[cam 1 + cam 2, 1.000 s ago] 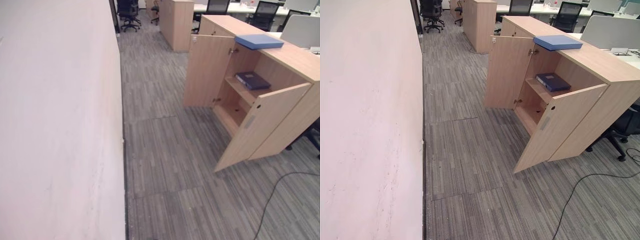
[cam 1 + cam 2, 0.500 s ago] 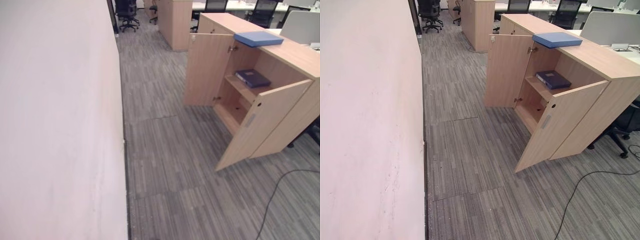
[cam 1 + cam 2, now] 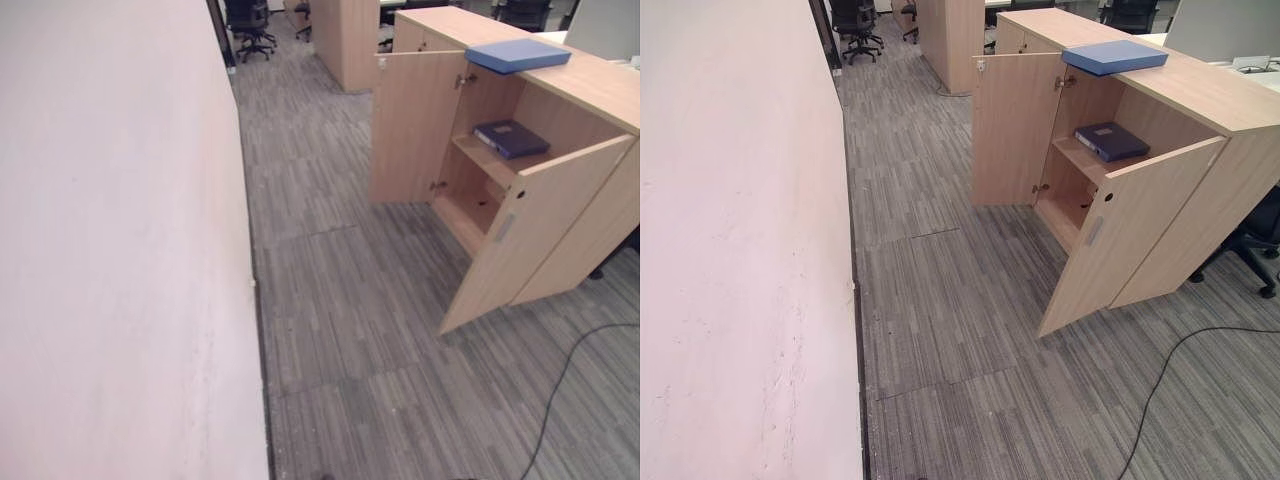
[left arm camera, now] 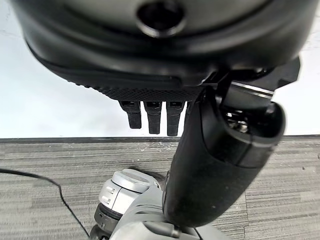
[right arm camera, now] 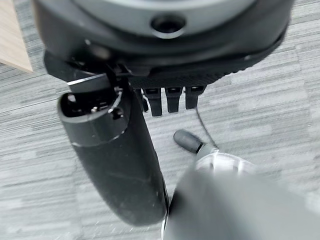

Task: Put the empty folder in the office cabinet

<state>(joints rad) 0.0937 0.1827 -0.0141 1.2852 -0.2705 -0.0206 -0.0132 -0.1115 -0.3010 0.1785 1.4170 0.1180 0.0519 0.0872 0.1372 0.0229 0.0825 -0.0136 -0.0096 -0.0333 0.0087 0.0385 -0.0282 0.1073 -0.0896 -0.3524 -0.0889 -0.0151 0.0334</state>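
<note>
A light-blue folder (image 3: 1114, 56) lies flat on the top of a wooden office cabinet (image 3: 1200, 100), at the front edge above the open compartment, one corner jutting a little past that edge. Both cabinet doors stand open: the far door (image 3: 1013, 130) swung back square to the carcass, the near door (image 3: 1130, 235) angled out over the grey striped carpet (image 3: 960, 300). Inside, a dark navy binder (image 3: 1112, 141) rests flat on the upper shelf (image 3: 1077, 160), with the lower compartment below it apparently bare. A pale partition wall (image 3: 740, 250) runs along the robot's left, and black office chairs (image 3: 855, 18) stand at the far end of the aisle. The left hand (image 4: 220, 165) hangs over the carpet, fingers relaxed and straight, holding nothing; the right hand (image 5: 112, 160) hangs likewise, loose and empty. Judged from this, the task has barely begun: the cabinet is already open and ready to receive, but the folder sits untouched on the top, well apart from both hands. What is left appears to be nearly everything: closing the distance to the cabinet, lifting the folder off the top, and sliding it onto a shelf inside.
</note>
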